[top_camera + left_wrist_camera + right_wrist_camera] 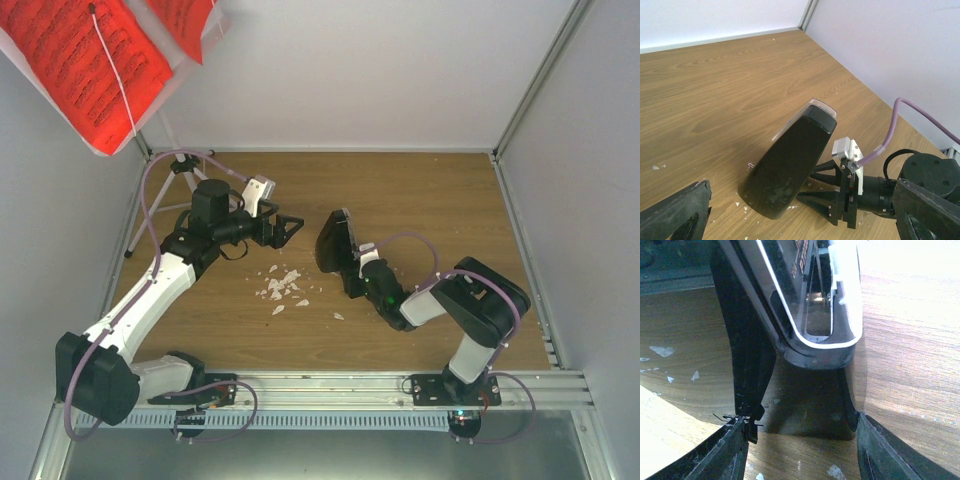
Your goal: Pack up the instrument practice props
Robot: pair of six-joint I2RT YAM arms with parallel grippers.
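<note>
The black metronome leans on the wooden table at mid-right; the left wrist view shows its dark back. My right gripper has come in at its wide lower end, and in the right wrist view both fingertips press against the metronome's bottom corners, right gripper half open on it. My left gripper hangs open just left of the metronome, both fingers showing, with nothing held. The white music stand stands at the far left corner, with red sheets on its tray.
Small white crumbs lie scattered on the table between the two arms. Grey walls close in the table on the left, back and right. The stand's thin tripod legs reach close to the left arm.
</note>
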